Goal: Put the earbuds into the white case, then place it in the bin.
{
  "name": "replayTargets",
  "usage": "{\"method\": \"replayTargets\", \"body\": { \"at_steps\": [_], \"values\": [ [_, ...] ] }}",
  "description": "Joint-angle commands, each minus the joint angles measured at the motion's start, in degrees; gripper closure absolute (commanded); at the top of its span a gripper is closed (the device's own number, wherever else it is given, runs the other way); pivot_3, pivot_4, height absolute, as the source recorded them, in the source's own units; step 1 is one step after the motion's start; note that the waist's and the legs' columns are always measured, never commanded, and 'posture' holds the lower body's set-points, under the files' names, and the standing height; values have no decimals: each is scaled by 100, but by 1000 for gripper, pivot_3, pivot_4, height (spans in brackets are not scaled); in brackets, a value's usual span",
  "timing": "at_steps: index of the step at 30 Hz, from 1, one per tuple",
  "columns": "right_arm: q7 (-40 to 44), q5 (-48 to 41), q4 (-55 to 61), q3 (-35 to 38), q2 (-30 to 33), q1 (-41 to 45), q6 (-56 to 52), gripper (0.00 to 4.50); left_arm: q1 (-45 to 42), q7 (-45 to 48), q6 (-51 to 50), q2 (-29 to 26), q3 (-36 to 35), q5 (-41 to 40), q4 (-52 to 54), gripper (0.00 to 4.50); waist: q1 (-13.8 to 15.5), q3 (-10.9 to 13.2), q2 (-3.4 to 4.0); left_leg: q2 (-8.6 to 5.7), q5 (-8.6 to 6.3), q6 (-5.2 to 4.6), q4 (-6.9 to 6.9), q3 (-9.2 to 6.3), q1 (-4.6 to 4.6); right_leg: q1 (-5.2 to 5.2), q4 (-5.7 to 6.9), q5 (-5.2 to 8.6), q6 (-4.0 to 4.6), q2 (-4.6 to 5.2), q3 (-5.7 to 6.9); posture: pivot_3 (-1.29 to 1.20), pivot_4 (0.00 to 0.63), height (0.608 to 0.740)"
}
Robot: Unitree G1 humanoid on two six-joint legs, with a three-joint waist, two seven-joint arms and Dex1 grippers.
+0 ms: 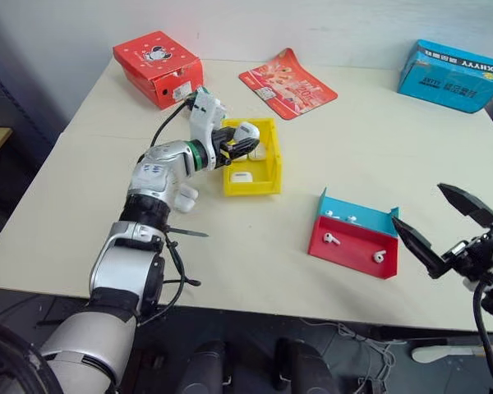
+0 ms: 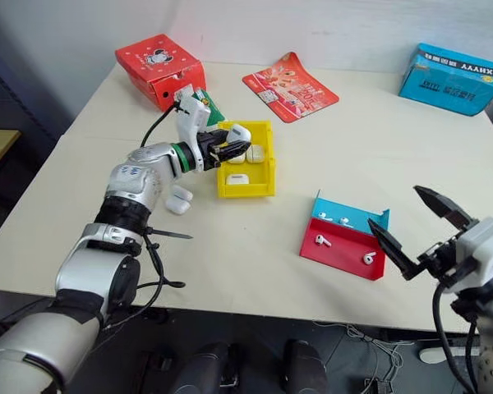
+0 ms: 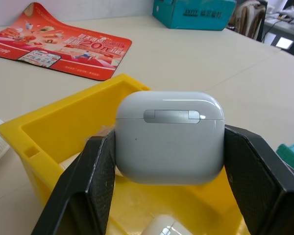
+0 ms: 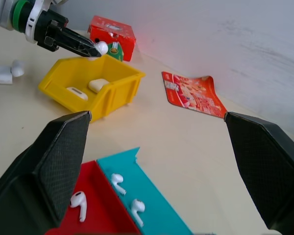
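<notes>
My left gripper (image 1: 240, 141) is shut on the white case (image 3: 169, 139), holding it just above the back rim of the yellow bin (image 1: 274, 168). The case's lid is closed. Three more white cases lie inside the bin, one of them (image 1: 242, 176) near its front. Several earbuds (image 1: 331, 239) lie in the red-and-blue tray (image 1: 349, 254) at the right. My right gripper (image 1: 417, 204) stands open at the table's right front edge, past the tray, with nothing between its fingers (image 4: 54, 161).
Two small white cases (image 1: 185, 195) lie on the table beside my left forearm. A red carton (image 1: 158, 66) stands at the back left, a red flat packet (image 1: 287, 82) at the back middle, and a blue box (image 1: 450, 74) at the back right.
</notes>
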State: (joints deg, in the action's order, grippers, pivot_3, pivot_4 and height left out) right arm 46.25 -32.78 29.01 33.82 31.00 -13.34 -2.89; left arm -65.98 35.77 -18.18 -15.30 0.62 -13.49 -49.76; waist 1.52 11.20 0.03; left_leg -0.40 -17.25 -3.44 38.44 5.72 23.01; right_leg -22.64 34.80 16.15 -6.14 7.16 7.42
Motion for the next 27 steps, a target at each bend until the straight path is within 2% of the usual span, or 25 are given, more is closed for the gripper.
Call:
{"method": "replayTargets", "body": {
  "at_steps": [1, 4, 7, 11, 13, 16, 17, 20, 24, 27],
  "values": [
    [-133, -56, 259, 103, -21, -104, 145, 0, -240, 135, 368, 89, -53, 121, -185, 953, -14, 0, 0, 0, 0, 0, 0, 3, 0, -1, 0, 0, 0, 0, 0, 0, 150, 740],
    [-150, -98, 277, 125, -2, -252, 149, 0, -159, 302, 459, 67, -119, 97, -65, 71, -9, 1, -1, 1, 1, -1, 1, 4, -1, -3, 1, 0, 0, 14, -3, 0, 150, 740],
    [-35, -151, 133, 198, 109, -310, 162, 0, 142, 571, 462, -167, -202, 7, 475, 28, -21, 1, -1, 1, 1, -1, 0, 2, -1, -3, 1, 0, 0, 29, -8, 0, 150, 740],
    [305, -184, -353, 275, 435, -161, 209, 0, 937, 1339, 322, -683, -393, -388, 1859, 28, -67, 1, -1, 3, 1, 1, -8, 15, -15, -4, 6, 0, 0, 30, -21, 0, 150, 740],
    [610, -234, -683, 323, 670, -94, 212, 0, 1481, 1640, 256, -1038, -463, -523, 2687, 28, -77, 1, -1, 4, 2, 2, -15, 23, -30, 2, 11, 0, 0, 31, -37, 0, 150, 740],
    [1414, -138, -1517, 378, 1199, 25, 467, 0, 2883, 2432, 902, -2025, -725, -530, 3904, 28, -136, 1, -1, 6, 1, 5, -25, 31, -53, 13, 10, 1, 2, 34, -82, 0, 150, 740],
    [1669, -66, -1874, 393, 1379, 90, 606, 0, 3425, 2631, 952, -2402, -936, -563, 4244, 28, -169, 1, -1, 6, 0, 5, -37, 40, -66, 17, 6, 1, 3, 34, -93, 0, 150, 740],
    [2254, 147, -2805, 289, 1762, 350, 1071, 0, 4725, 2650, 907, -3040, -1907, -802, 4793, 28, -184, 7, -11, 12, -5, 9, -45, 49, -78, 18, -11, 5, 10, 34, -102, 0, 150, 740],
    [2774, 339, -3754, -46, 2002, 912, 1585, 0, 6211, 2583, 1239, -3386, -2957, -692, 4940, 28, -160, 9, -15, 16, -32, 42, -44, 43, -82, 17, -21, 8, 16, 50, -107, 0, 150, 740],
    [3153, 501, -4279, -310, 2074, 1180, 1974, 0, 6812, 2419, 1432, -3312, -3301, -686, 5014, 28, -101, 12, -6, 15, -36, 42, -44, 40, -84, 17, -22, 10, 19, 60, -105, 0, 150, 740]
  ]
}}
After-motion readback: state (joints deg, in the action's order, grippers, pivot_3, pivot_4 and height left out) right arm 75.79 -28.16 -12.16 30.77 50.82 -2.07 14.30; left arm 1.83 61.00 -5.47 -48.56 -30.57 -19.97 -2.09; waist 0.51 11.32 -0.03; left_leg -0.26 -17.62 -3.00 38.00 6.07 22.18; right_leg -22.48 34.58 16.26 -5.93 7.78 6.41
